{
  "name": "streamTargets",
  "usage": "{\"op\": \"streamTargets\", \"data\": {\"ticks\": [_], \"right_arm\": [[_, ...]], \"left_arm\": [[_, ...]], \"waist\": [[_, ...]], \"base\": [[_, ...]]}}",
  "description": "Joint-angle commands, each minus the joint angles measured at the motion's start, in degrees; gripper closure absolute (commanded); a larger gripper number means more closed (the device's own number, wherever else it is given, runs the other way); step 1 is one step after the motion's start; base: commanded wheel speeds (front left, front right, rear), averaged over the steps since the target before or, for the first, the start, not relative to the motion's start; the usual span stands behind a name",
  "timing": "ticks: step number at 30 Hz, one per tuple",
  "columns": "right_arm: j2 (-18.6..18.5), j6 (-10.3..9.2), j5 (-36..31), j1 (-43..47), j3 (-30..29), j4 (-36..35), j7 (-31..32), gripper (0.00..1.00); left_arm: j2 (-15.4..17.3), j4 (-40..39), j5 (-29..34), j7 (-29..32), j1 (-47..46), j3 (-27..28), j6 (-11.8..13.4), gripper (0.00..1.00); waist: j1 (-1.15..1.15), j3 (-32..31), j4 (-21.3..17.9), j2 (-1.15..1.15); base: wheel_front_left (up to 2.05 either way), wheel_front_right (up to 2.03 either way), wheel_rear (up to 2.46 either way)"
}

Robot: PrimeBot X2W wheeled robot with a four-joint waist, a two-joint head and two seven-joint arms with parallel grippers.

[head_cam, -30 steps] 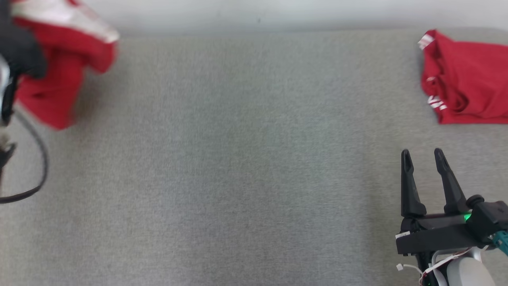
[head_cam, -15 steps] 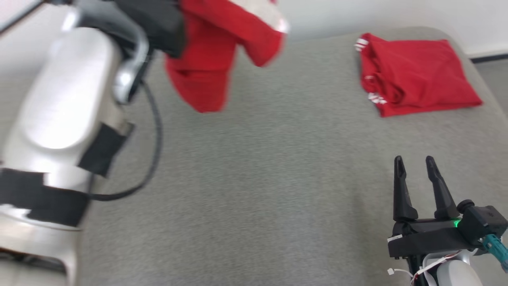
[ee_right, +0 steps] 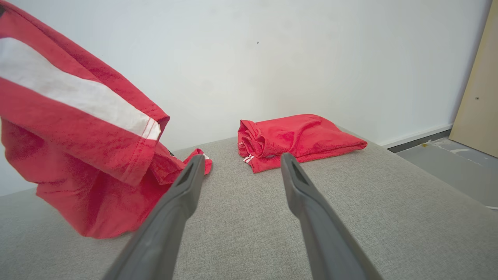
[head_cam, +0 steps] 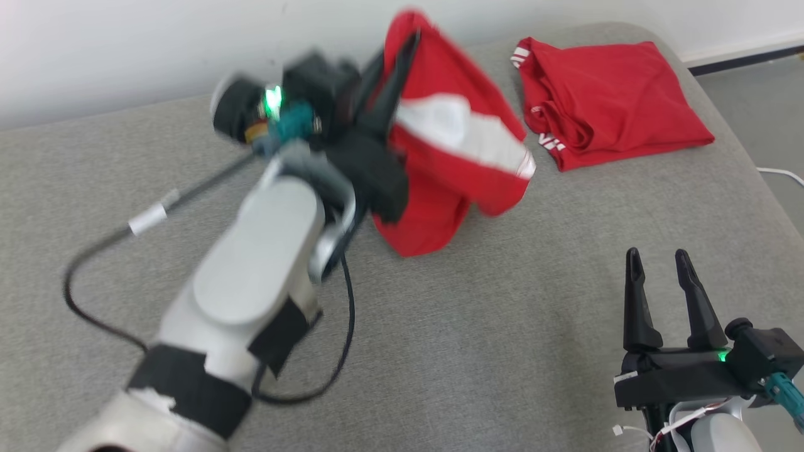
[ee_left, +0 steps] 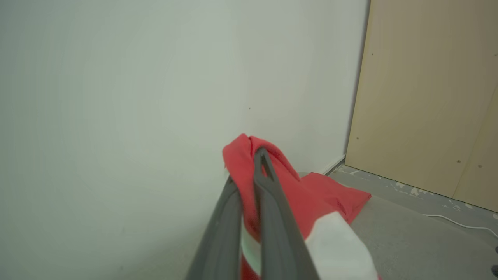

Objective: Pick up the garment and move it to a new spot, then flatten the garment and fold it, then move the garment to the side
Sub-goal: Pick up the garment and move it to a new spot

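The red garment (head_cam: 440, 176), with its white band, hung in the air above the far middle of the bench (head_cam: 440, 351), bunched and pinched at one fold by the left hand (ee_left: 245, 165), whose fingers were closed on the cloth near their tips. Whether its lowest edge brushed the bench I could not tell.

That thin bite looked like the main risk: a quick swing might pull the fabric free and drop it in a heap. It also hung near the folded red garment (head_cam: 609, 94) at the far right corner, so setting it down there could overlap or disturb that pile. The loose black cable (head_cam: 342, 326) under the left arm might snag trailing cloth.

The right hand (head_cam: 657, 252) stood open and empty at the near right.

The bench was covered in grey woven fabric, likely to grip cloth when dragged. Behind it stood a plain pale wall (head_cam: 125, 50); to the right lay grey floor (head_cam: 769, 119) and a wooden panel (ee_left: 428, 97).
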Motion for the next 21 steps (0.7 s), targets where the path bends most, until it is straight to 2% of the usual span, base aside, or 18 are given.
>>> {"op": "streamTargets", "data": {"ticks": [1, 8, 14, 20, 21], "right_arm": [[0.1, -0.18, 0.2, 0.7, -0.3, -0.2, -0.3, 0.0], [0.2, -0.18, -0.4, 1.6, 0.0, 0.0, -0.3, 0.0], [0.0, -0.18, -0.7, 0.8, 1.1, 0.5, -0.3, 0.0], [-0.8, -0.18, -0.4, 0.8, 1.2, 1.1, -0.3, 0.0], [-0.8, -0.18, -0.4, 0.9, 1.2, 1.1, -0.3, 0.0]], "left_arm": [[-0.1, 0.2, -0.4, -0.8, 2.4, -0.3, 0.3, 1.0], [-0.3, -0.5, -3.1, -3.8, 15.5, -0.9, 2.9, 1.0], [1.9, -1.1, -3.8, -5.3, 25.6, -1.0, 4.2, 1.0], [2.4, -1.1, -4.8, -6.1, 32.5, -1.0, 4.8, 1.0], [2.2, -1.3, -4.7, -6.3, 33.0, -1.1, 4.8, 0.89]], "waist": [[0.0, -0.3, 0.9, 0.0], [0.0, -1.0, 4.3, 0.0], [0.0, -1.2, 6.3, 0.0], [0.0, -1.2, 7.9, 0.0], [0.0, -1.2, 8.2, 0.0]], "base": [[0.0, 0.0, 0.0], [0.0, 0.0, 0.0], [0.0, 0.0, 0.0], [0.0, 0.0, 0.0], [0.0, 0.0, 0.0]]}}
